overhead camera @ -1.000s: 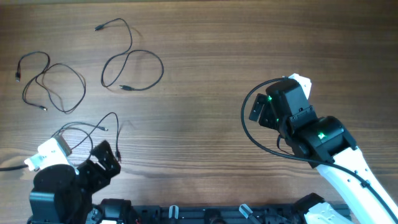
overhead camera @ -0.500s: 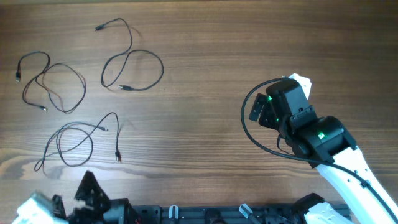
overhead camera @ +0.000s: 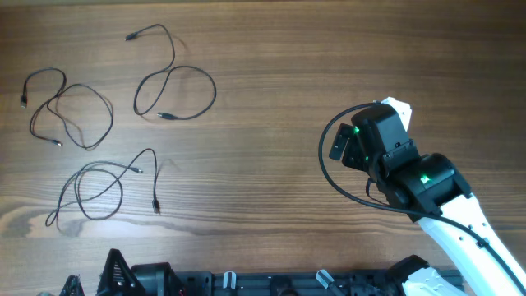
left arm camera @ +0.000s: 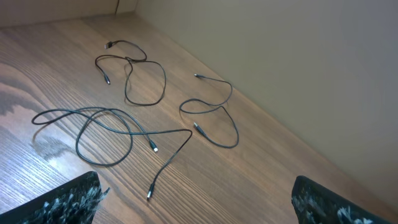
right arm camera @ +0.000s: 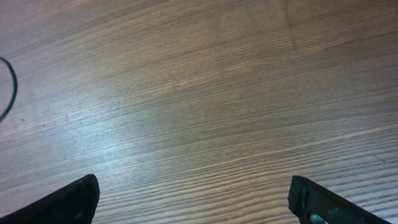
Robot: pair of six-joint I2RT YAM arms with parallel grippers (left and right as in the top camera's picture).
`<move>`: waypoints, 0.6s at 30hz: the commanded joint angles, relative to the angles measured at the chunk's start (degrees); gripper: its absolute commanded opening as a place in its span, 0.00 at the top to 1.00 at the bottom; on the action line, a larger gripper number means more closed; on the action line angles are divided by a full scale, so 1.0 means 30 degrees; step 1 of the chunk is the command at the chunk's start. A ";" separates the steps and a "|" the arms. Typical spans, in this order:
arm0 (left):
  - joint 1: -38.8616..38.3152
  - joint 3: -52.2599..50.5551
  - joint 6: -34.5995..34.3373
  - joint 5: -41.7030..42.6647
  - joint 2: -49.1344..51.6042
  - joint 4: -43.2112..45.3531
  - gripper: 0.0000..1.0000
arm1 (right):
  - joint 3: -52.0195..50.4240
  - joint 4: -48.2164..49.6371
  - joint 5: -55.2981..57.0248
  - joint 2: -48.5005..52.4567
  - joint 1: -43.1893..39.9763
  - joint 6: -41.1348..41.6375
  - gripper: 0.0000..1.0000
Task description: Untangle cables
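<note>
The left pincer sits nearest, high above the near edge of the bench. Its wrist camera shows the two fingertips in the bottom corners of the picture, spread as wide as they go, with nothing between them.

Just beyond it lies the nearest cable, a thin black cord in a loose double loop. Two tails run off to the loop's right, each ending in a small plug. It lies flat on the wood, and neither pincer touches it.

Well to the right of that cable, the right pincer hangs over bare wood grain, fully spread and empty. The right arm slants back toward the near right corner.

Farther out, beyond the nearest cable and a little to its left, the second cable lies in its own loose loops, apart from it.

Farthest, beyond the nearest cable and to its right, the third cable curls in an open loop. One plug end trails away toward the far edge. All three cords lie separate.
</note>
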 commanded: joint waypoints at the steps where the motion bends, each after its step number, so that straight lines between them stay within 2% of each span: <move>1: 0.0073 0.0087 0.0197 -0.0299 -0.0109 -0.0015 0.01 | -0.0015 0.0058 0.0321 0.0146 -0.0044 0.0240 0.00; 4: 0.0066 0.0087 0.0189 -0.0306 -0.0109 0.0240 0.00 | -0.0015 0.0058 0.0321 0.0153 -0.0044 0.0240 0.00; 9: 0.0066 -0.0721 0.0153 -0.0233 -0.0109 0.2346 0.00 | -0.0015 0.0058 0.0321 0.0153 -0.0044 0.0240 0.00; 18: 0.0066 -0.5370 0.0160 -0.0226 -0.0109 0.8429 0.00 | -0.0015 0.0058 0.0321 0.0146 -0.0044 0.0240 0.00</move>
